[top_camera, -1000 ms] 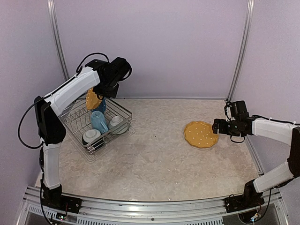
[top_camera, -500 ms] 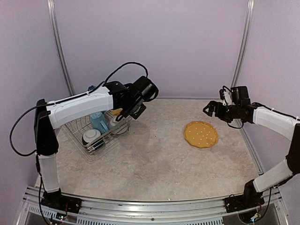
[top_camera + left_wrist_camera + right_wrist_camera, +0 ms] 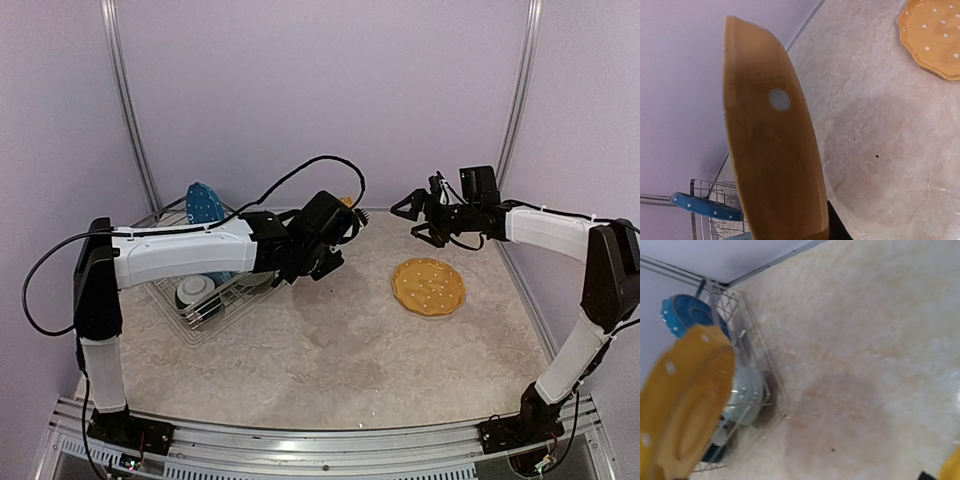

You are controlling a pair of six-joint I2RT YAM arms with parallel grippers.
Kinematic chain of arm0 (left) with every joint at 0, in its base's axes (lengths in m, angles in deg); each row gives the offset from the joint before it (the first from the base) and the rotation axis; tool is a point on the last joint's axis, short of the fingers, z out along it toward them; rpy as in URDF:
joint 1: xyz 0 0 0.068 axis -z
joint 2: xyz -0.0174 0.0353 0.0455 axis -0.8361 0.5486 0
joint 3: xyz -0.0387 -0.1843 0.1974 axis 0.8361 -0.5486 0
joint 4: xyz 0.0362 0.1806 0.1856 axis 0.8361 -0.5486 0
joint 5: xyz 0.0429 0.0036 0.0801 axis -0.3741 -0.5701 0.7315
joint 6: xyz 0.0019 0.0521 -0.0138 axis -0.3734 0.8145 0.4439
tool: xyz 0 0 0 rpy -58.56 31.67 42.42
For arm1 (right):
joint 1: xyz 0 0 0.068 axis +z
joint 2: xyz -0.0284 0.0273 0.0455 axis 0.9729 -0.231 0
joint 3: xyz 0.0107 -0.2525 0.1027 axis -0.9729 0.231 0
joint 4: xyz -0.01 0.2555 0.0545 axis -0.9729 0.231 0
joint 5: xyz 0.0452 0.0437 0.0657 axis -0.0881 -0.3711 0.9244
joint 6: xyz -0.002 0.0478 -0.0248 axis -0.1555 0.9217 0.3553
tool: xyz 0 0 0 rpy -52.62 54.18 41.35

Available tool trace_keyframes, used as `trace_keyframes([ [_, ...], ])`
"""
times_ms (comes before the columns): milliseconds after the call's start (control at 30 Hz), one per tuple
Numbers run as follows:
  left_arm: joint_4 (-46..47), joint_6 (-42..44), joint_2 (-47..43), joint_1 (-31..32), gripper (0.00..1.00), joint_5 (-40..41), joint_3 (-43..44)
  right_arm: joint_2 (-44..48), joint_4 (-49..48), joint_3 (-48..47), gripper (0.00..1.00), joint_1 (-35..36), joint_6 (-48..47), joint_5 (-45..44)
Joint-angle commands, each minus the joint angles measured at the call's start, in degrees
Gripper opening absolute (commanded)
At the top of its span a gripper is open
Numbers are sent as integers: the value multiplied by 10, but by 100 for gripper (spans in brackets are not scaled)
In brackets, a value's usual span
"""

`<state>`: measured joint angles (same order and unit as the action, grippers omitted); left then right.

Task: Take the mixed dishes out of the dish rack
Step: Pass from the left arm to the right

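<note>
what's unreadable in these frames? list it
- Left wrist: the held plate covers the middle-left of the frame and hides where the left tool grips it.
- Top external: the left arm covers the middle of the dish rack.
- Right wrist: the same plate, blurred, blocks part of the rack; the dishes behind it are smeared.

On the table [image 3: 330,345], at 9 o'clock: rack [image 3: 162,293]. In the rack, upright at its 12 o'clock edge: rack plate [image 3: 203,203]; at its 6 o'clock corner: bowl [image 3: 195,292]. At 3 o'clock, flat on the table and well apart from the rack: table plate [image 3: 428,286]. Between the two, above the table toward 12 o'clock: left gripper [image 3: 342,222], with held plate [image 3: 770,150] on edge in it. At 1 o'clock, above and behind the table plate: right gripper [image 3: 415,215], near the held plate's right.
</note>
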<state>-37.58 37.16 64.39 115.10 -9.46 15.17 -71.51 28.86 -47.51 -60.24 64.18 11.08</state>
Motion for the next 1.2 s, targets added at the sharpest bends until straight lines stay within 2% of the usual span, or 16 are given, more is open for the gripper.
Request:
trace_keyframes([
  [0, 124, 57, -25, 7, 0, 6, -1, -13, -49, -24, 99, 6, 64, 28],
  [133, 141, 85, -22, 16, 0, -1, -12, -37, -49, -49, 99, 16, 77, 45],
  [333, 159, 119, -5, 23, 0, 16, -16, -54, -31, -87, 99, 32, 74, 25],
  [433, 165, 124, 0, 25, 0, 17, -14, -80, -7, -123, 99, 56, 68, 16],
  [567, 169, 139, 8, 30, 0, 16, -11, -113, -26, -141, 97, 81, 88, 27],
  [833, 176, 155, 11, 33, 0, 14, -18, -154, -106, -137, 80, 101, 145, 84],
  [933, 177, 157, 12, 32, 0, 13, -21, -154, -156, -116, 68, 101, 185, 94],
  [967, 175, 156, 13, 32, 0, 12, -20, -153, -177, -108, 61, 101, 200, 97],
  [1167, 136, 130, 11, 31, 0, -3, -17, -150, -236, -80, 4, 101, 249, 85],
])
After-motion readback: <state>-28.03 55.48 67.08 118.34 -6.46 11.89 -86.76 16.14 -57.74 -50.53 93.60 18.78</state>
